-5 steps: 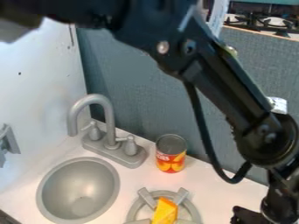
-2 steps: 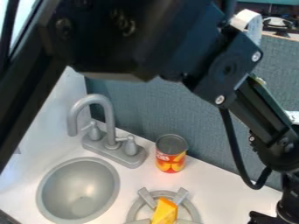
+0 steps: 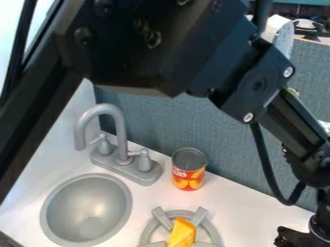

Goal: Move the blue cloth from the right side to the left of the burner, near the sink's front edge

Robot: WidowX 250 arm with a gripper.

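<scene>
The end effector is low in the view's right corner, over the worktop; I cannot tell whether it is open or closed. As seen here, the yellow wedge lies well apart from it, at nine o'clock, on the grey burner grate, its long axis running roughly twelve to six. The can stands upright between ten and eleven o'clock from the end effector.

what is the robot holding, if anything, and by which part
That cannot be told; the black robot pincer is in the lower right corner, apart from the yellow wedge.
</scene>
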